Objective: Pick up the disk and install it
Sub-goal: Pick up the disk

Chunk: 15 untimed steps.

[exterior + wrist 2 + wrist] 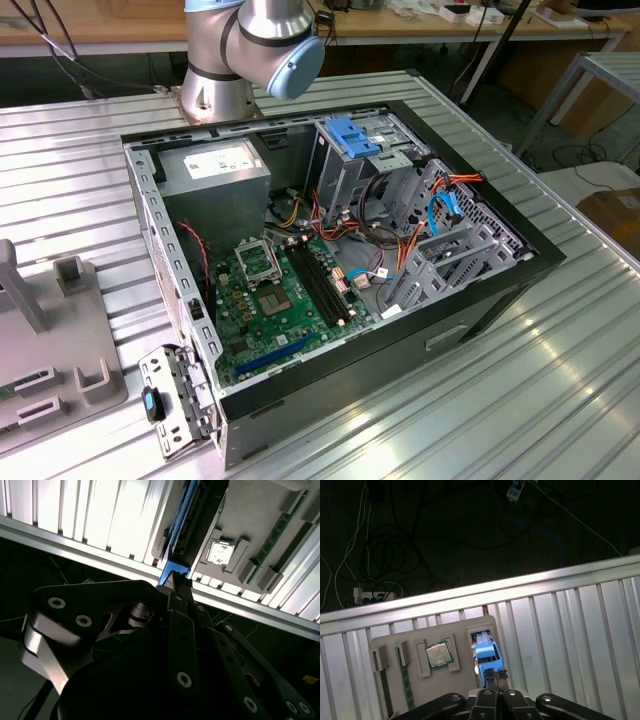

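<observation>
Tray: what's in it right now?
In the tray: a chip, a memory stick and the disk, each in a slot. The tool hides the disk's near end.

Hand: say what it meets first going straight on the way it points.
Probably the flat grey metal disk with its bright blue plastic rail, just ahead of the hand; depth is unclear.

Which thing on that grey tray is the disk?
On the ribbed metal table lies a pale grey plastic tray. The disk, a flat slab, stands in the tray slot at the black end effector. Its bright blue plastic rail sets it apart from the square silver chip beside it.
</observation>
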Tool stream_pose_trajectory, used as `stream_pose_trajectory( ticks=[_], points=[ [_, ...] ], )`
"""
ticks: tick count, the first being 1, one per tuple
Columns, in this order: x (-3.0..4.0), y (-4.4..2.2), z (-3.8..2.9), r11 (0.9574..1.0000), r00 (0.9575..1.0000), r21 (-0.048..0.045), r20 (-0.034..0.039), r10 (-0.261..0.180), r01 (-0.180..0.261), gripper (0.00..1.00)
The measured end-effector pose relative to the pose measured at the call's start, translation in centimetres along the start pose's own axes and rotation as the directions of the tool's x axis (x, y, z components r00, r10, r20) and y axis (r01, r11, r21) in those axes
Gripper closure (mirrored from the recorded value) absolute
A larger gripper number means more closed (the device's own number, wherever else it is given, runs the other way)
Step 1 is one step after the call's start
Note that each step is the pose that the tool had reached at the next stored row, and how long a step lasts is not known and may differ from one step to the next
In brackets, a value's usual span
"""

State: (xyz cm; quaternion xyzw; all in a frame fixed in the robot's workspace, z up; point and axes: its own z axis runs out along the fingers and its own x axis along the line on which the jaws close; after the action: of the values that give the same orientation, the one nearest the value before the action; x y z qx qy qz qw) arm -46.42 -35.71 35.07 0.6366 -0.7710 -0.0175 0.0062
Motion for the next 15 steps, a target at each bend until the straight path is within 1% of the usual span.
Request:
stream_pose_trajectory(
  ticks=[5,8,10,11,12,14,15],
  points=[
    [0.0,0.0,0.0,1.0,1.0,0.0,0.0,0.0,0.0,0.89],
    [0.0,0.0,0.0,1.0,1.0,0.0,0.0,0.0,0.0,0.7],
    [0.0,0.0,0.0,1.0,1.0,0.0,0.0,0.0,0.0,0.46],
    [0.0,0.0,0.0,1.0,1.0,0.0,0.0,0.0,0.0,0.46],
    [0.0,0.0,0.0,1.0,1.0,0.0,0.0,0.0,0.0,0.4],
    [0.0,-0.01,0.07,1.0,1.0,0.0,0.0,-0.003,0.003,0.4],
    [0.01,-0.01,0.2,0.9999,0.9999,0.0001,-0.0005,-0.014,0.014,0.4]
  ],
)
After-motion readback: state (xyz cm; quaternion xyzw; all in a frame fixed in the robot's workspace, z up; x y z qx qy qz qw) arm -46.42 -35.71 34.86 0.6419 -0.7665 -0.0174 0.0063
